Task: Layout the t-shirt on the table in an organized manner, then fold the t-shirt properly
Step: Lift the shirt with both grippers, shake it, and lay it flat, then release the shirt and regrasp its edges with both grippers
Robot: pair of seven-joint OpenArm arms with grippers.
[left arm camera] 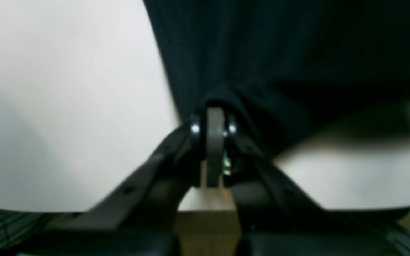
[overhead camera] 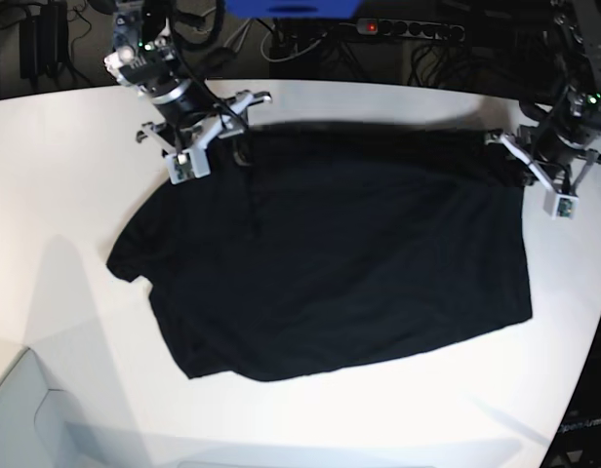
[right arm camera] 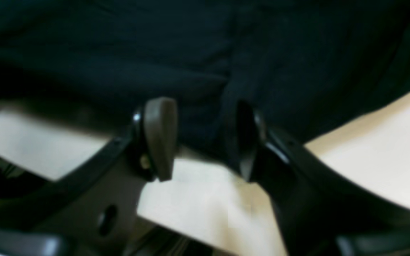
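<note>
White table (overhead camera: pixel 310 419) fills the foreground, and my black t-shirt (overhead camera: pixel 330 283) lies spread across its middle. At the far edge my left gripper (left arm camera: pixel 214 122) pinches a hem fold tight, while my right gripper (right arm camera: pixel 201 138) stands parted, cloth between its fingers ungripped.

Left arm, at the right of the base view: reaches inward from the far right side, wrist angled down, left gripper (overhead camera: pixel 512 156) raised at the far edge of the t-shirt (overhead camera: pixel 330 263). In the left wrist view its jaws are pressed together on a bunched fold of that cloth.

Right arm, at the left of the base view: extends from the far left corner, right gripper (right arm camera: pixel 201 138) raised, jaws parted, fabric lying between them.
</note>
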